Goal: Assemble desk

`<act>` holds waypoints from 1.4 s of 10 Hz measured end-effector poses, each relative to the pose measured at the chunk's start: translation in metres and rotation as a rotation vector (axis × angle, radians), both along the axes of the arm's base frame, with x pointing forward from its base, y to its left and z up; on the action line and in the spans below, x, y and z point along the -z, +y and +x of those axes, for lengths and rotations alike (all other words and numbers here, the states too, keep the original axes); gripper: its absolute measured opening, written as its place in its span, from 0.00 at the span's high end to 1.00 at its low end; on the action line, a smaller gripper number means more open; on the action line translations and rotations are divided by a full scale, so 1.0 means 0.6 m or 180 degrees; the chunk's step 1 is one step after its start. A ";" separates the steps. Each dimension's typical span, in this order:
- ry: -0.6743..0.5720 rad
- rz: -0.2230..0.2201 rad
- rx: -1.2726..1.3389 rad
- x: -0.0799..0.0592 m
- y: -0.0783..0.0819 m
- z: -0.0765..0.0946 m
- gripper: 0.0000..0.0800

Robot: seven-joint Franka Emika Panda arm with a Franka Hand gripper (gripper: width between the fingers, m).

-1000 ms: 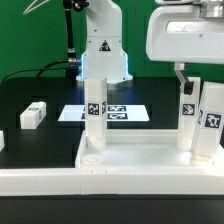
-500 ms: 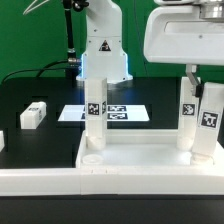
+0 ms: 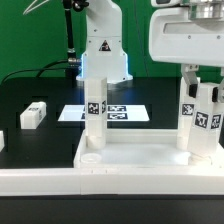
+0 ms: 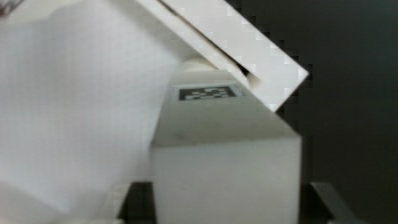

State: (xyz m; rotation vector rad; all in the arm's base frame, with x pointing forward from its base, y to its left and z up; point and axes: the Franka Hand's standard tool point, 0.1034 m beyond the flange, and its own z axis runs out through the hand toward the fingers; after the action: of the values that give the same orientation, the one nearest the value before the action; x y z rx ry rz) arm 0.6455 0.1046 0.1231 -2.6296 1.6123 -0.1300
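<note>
On the right side of the desk panel (image 3: 135,160), the claw (image 3: 205,84) straddles the outermost leg (image 3: 209,125), with its dark fingers (image 4: 125,205) on either side. I cannot tell whether they pinch it. A neighbour leg (image 3: 188,122) stands just beside it. The left leg (image 3: 95,108) stands upright, and a loose leg (image 3: 33,115) lies on the table (image 3: 45,140).

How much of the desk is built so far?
Done: a first leg and second leg stand upright on the desk panel. In hand: the fingers hold a third leg beside the second. Left: a fourth leg lies loose on the table.
</note>
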 end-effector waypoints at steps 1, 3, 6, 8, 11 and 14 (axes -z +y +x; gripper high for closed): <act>0.0000 0.0131 0.0436 0.001 -0.003 0.000 0.63; -0.0014 0.0483 0.1476 0.003 -0.014 -0.003 0.63; -0.0025 0.0621 0.2022 0.004 -0.015 -0.007 0.63; -0.0022 0.0575 0.1774 0.005 -0.014 -0.009 0.42; 0.0014 0.0257 0.0198 0.010 0.003 -0.018 0.20; -0.0023 0.0195 -0.0247 0.011 0.004 -0.021 0.19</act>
State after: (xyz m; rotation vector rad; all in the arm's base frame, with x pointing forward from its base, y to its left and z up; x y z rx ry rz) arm 0.6326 0.1071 0.1164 -2.6378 1.4848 -0.0851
